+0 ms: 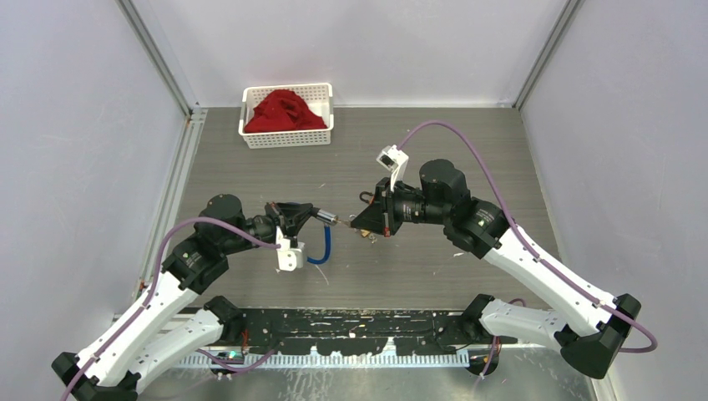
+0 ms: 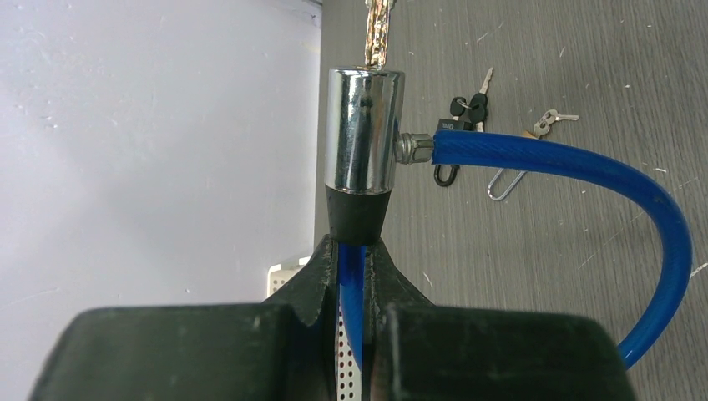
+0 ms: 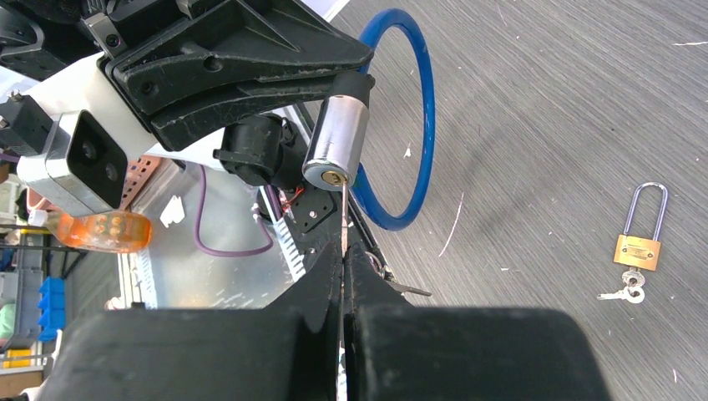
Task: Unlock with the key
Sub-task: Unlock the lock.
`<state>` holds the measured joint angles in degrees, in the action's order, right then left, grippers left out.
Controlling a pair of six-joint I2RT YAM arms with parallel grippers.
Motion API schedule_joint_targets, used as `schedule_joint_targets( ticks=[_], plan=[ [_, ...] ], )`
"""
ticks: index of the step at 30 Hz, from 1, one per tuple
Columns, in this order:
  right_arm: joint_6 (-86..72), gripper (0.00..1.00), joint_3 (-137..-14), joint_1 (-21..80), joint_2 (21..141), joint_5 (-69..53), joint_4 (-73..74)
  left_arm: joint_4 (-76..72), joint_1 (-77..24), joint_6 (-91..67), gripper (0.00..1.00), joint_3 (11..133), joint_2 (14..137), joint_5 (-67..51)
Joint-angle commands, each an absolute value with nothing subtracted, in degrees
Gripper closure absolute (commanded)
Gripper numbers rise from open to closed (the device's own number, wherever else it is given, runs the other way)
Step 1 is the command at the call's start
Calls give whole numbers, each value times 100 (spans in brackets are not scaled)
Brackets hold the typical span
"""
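Centre of top view: my left gripper (image 1: 305,215) clamps the blue cable lock (image 1: 321,253), chrome cylinder (image 3: 336,138) pointing right. My right gripper (image 3: 342,255) pinches the key (image 3: 343,213); blade nearly along the cylinder's axis, tip at the keyway (image 3: 334,177), entry unclear.

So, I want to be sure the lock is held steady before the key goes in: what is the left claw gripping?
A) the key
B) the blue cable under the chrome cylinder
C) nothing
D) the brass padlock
B: the left wrist view shows the left claw shut on the blue cable just under the chrome cylinder; the key is in the right claw.
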<state>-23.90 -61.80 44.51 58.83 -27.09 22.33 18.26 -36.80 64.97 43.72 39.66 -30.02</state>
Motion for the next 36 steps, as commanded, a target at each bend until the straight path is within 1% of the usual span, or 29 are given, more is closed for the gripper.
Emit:
schedule_joint_targets(
  ticks=[1, 25, 36],
  plan=[
    [-2358, 99, -6335, 4433, 5784, -2653, 1923, 1306, -3706, 6535, 100, 4681, 3898, -3197],
    [-2416, 99, -6400, 4430, 5779, -2978, 1890, 1414, -3701, 6561, 100, 4683, 3867, -3182],
    [-2303, 99, -6536, 4404, 5755, -2900, 2095, 1441, -3709, 6574, 100, 4658, 3883, -3191]
  ],
)
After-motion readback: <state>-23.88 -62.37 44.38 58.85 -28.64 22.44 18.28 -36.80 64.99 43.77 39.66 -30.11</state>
